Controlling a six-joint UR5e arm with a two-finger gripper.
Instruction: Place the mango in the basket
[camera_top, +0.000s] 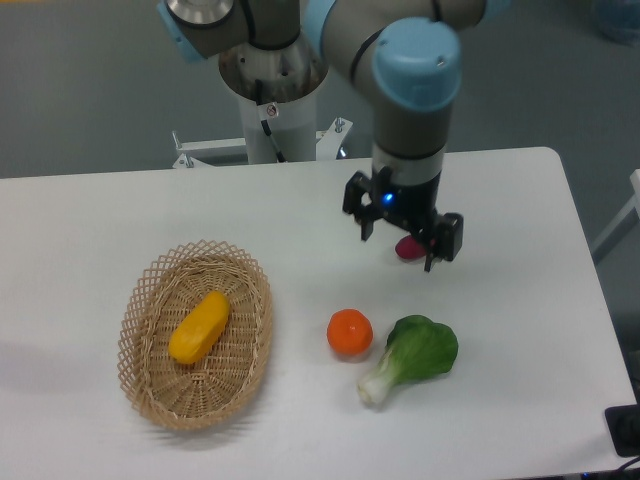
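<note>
The yellow-orange mango (199, 327) lies inside the oval wicker basket (146, 372) at the left of the table, tilted along the basket's length. My gripper (403, 240) hangs far off to the right, above the table near its back edge, open with nothing between its fingers. It partly covers a small red-purple item (409, 248).
A round orange (350, 332) sits in the middle of the table. A green leafy vegetable (415, 352) lies just right of it. The robot's base (272, 75) stands behind the table's back edge.
</note>
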